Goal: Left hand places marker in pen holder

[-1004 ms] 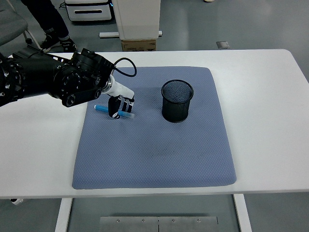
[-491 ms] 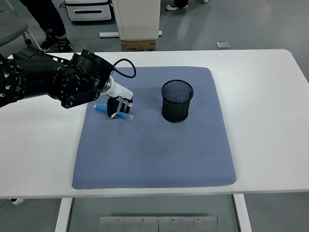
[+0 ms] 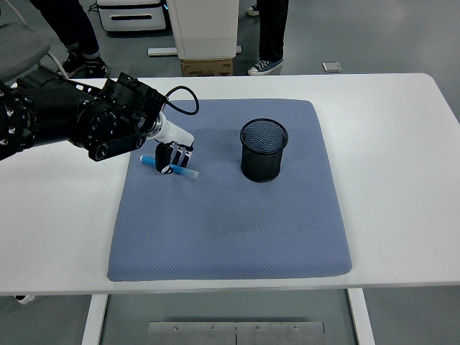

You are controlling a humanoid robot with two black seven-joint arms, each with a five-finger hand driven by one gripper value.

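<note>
Left hand (image 3: 175,154) is down over the blue marker (image 3: 169,167), fingers curled around its middle; whether the grip is fully closed or the marker has left the mat cannot be told. Both marker ends stick out, one each side of the fingers, lying nearly flat on the blue-grey mat (image 3: 230,230). Black mesh pen holder (image 3: 263,149) stands upright on the mat, well off to the hand's right, mouth open. Marker is likely light, rigid, smooth plastic, so it may roll or slip between fingertips. A hold near mid-barrel looks sensible; it must tip upright before dropping in. Mesh holder seems light and may topple if knocked. Right hand not visible.
</note>
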